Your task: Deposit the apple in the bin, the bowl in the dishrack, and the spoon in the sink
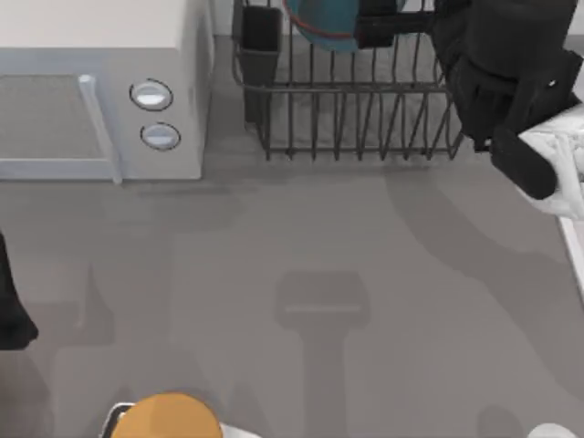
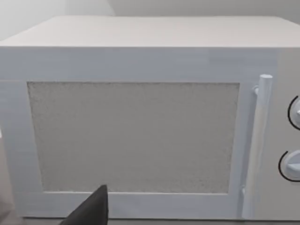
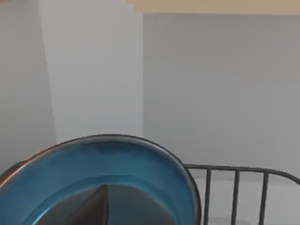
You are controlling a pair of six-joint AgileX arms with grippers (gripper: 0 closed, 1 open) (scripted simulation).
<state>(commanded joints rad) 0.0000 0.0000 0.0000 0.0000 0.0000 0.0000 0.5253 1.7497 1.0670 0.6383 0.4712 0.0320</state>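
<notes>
Reaching over the far right end of the dishrack [image 1: 356,119], my right arm holds its gripper [image 1: 388,27] at the blue bowl [image 1: 324,23], which sits over the rack's back rows beside the black utensil cup [image 1: 260,41]. From the right wrist, the bowl [image 3: 112,173] lies directly beneath the gripper, one dark fingertip [image 3: 91,208] inside its hollow and rack wire [image 3: 234,187] just beyond the rim; whether the fingers clamp the bowl, I cannot tell. Left arm parked at the table's left edge, its wrist camera facing the white microwave [image 2: 140,122]. Orange-yellow round object [image 1: 169,415] at the near edge, well apart from both grippers.
</notes>
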